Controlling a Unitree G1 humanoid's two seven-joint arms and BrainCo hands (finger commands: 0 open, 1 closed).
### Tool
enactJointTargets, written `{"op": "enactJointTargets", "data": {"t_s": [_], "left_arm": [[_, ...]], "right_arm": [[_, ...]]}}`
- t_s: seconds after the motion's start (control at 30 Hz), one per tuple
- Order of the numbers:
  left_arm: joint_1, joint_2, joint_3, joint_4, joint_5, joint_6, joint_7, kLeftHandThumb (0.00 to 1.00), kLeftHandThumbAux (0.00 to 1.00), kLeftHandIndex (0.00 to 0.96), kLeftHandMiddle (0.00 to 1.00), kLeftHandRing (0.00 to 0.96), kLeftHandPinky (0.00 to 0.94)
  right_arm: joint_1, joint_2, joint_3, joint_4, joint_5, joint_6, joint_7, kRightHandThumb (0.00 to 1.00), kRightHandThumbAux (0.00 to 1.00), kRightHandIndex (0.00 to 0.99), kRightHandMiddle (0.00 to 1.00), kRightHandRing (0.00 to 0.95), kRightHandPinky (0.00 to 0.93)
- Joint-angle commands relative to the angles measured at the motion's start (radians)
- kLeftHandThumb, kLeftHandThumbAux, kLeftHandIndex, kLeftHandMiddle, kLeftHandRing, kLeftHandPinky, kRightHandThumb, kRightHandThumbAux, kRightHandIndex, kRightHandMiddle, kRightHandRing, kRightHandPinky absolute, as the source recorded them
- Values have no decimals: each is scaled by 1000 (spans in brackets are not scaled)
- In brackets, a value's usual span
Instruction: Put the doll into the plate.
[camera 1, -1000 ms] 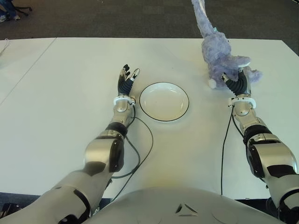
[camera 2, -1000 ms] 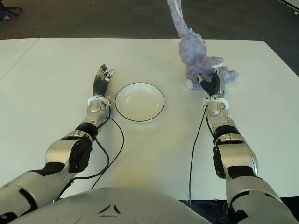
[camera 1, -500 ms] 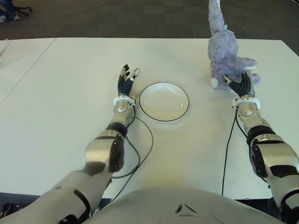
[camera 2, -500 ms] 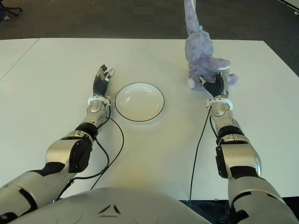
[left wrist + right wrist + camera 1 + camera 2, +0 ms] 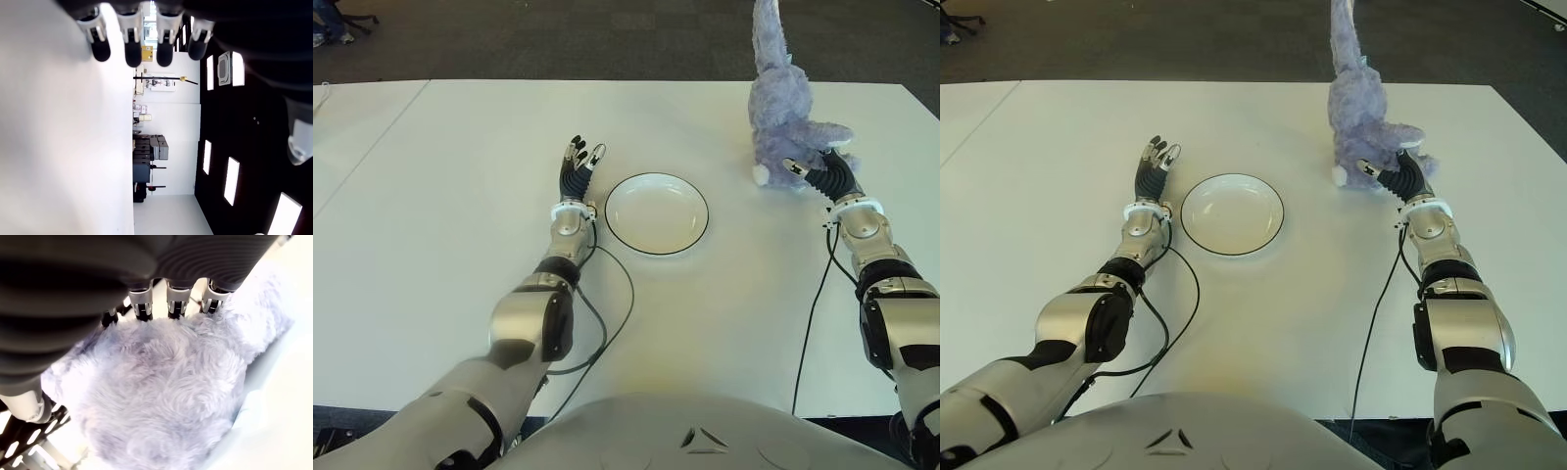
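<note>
a fluffy lavender doll [image 5: 787, 122] stands upright on the white desk [image 5: 450, 186], far right of centre, one long ear reaching up past the desk's far edge. the right hand [image 5: 824, 173] is at its base, fingers [image 5: 177, 299] pressed into the fur and spread open at the doll's lower body. well to the doll's left lies an empty white plate [image 5: 657, 212] with a dark rim. just left of the plate shows the left hand [image 5: 578, 164], fingers straight and holding nothing.

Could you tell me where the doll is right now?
The purple plush doll is on the table's far right side, right of the plate, with the right hand open at it.
</note>
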Motion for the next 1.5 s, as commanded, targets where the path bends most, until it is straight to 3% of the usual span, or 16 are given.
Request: {"op": "enactJointTargets", "data": {"t_s": [0.03,0.13,0.37,0.8,1.23,1.5], "left_arm": [[159,-30,1,117,1,158,18,0,469,0,101,97,14],[163,-25,-3,117,6,147,13,0,468,0,93,87,8],[165,-24,3,117,0,141,3,0,442,0,89,83,3],[161,-24,-5,118,7,162,17,0,429,0,89,82,4],[161,-25,2,118,-1,170,10,0,447,0,101,91,9],[165,-29,4,118,-2,152,-2,0,445,0,92,86,0]], "right_arm": [[50,151,29,48,36,132,314,359,439,0,0,0,0],[76,164,95,-5,9,96,376,334,406,0,0,0,0],[79,151,174,-37,-50,69,380,199,345,0,0,0,0],[63,173,239,-57,-40,89,372,181,299,0,0,0,0],[49,185,217,-24,-27,129,253,221,324,0,0,0,0],[55,215,123,-7,58,163,178,284,381,0,0,0,0]]}}
